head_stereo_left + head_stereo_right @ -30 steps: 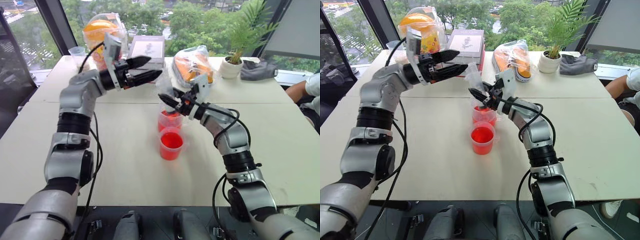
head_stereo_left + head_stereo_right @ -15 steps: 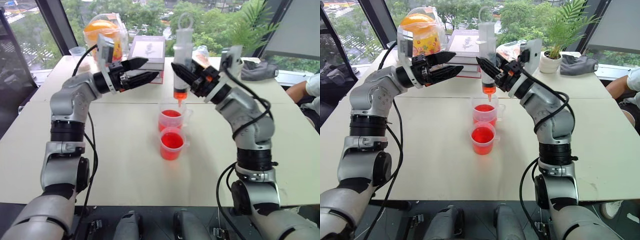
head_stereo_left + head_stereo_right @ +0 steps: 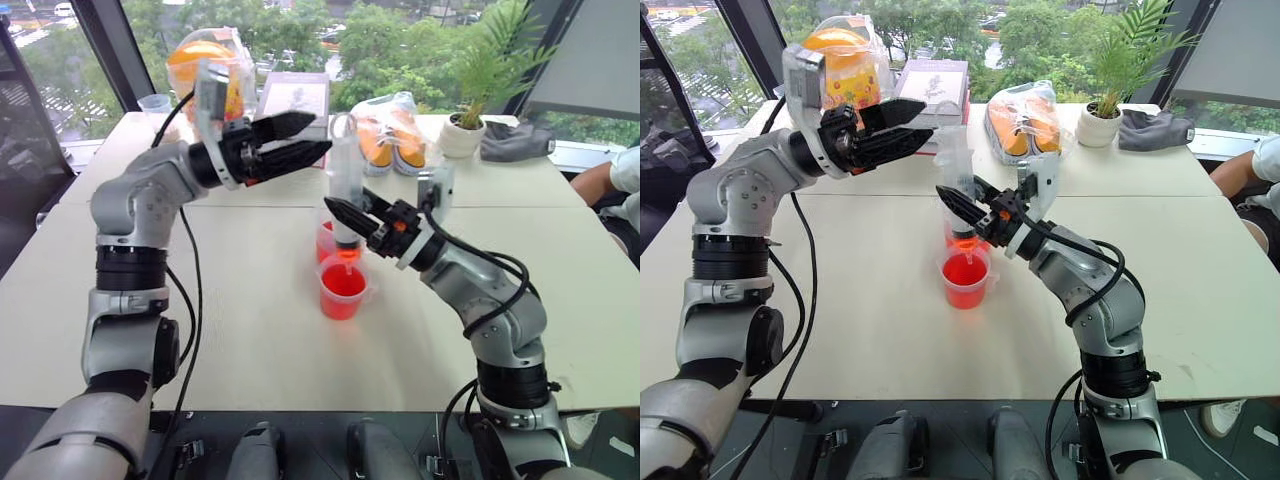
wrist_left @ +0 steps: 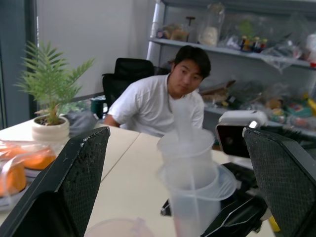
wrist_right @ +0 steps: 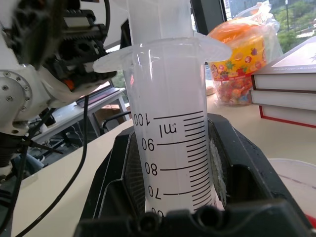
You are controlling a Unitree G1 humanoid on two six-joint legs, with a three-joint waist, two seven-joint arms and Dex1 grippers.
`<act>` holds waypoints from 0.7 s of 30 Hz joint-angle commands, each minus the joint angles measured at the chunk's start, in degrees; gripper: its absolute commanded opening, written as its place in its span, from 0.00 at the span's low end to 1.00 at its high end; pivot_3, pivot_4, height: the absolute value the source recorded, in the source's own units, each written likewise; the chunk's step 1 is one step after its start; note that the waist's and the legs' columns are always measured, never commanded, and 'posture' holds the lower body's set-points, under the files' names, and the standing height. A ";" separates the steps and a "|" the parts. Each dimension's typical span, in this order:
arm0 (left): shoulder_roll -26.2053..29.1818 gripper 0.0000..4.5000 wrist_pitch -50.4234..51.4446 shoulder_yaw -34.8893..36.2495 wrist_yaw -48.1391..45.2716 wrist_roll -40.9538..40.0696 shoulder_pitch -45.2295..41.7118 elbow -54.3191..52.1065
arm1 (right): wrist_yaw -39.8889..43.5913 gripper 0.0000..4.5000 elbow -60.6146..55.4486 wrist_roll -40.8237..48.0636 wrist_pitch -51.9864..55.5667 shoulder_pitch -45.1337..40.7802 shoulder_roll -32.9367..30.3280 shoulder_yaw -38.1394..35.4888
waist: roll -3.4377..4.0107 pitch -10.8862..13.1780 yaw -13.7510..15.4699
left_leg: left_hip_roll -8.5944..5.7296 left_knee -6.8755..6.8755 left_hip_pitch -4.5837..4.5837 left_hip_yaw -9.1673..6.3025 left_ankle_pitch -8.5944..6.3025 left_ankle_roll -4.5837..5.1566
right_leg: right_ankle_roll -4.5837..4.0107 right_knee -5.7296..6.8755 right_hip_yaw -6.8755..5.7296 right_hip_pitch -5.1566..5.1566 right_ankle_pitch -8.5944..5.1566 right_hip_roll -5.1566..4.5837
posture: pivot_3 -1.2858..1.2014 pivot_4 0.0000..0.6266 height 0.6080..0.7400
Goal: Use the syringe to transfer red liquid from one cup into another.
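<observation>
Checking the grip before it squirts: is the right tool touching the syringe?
Touching. In the right wrist view the right tool's black fingers press both sides of the syringe barrel, with no gap.

Syringe cut off by the frame top above the right pincer, plunger top unseen, far cup mostly hidden behind syringe and pincer, syringe blurred between the left pincer's fingers, seated person cut off at the frame edge.
</observation>
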 commanded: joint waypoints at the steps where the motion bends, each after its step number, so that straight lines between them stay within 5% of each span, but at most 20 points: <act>1: 0.54 0.99 0.58 1.33 0.36 -2.20 -2.57 -1.73 | -0.42 0.30 -2.45 0.01 -1.79 -0.51 -0.04 -0.40 | 0.00 0.00 0.07 | 0.00 0.00 0.00 0.00 0.00 0.00 | 0.00 0.00 0.00 0.00 0.00 0.00 | 0.52 0.24 1.00; 12: -4.02 0.99 -3.35 -1.43 0.88 0.33 -5.05 3.70 | 0.59 0.30 -3.32 0.23 -1.16 -0.53 -1.78 0.56 | 0.00 0.00 0.22 | -0.02 0.00 -0.01 0.00 0.00 0.00 | 0.00 -0.04 0.00 0.02 0.00 0.00 | 0.52 0.24 1.00; 15: -4.96 0.82 -4.05 -1.65 0.83 0.69 -5.81 5.78 | 0.98 0.30 -3.95 0.56 -0.74 -0.53 -2.36 0.87 | 0.00 0.00 0.09 | -0.01 0.00 -0.01 -0.01 0.00 0.00 | 0.00 -0.04 -0.01 0.02 0.00 0.01 | 0.52 0.24 1.00; 21: -5.75 0.15 -4.18 -1.81 0.13 0.67 -6.08 6.42 | 1.12 0.30 -4.87 0.86 -0.23 -0.24 -2.74 1.09 | 0.00 0.00 0.17 | -0.01 0.00 -0.02 -0.01 0.00 0.00 | 0.00 -0.04 -0.01 0.02 -0.01 0.01 | 0.52 0.24 1.00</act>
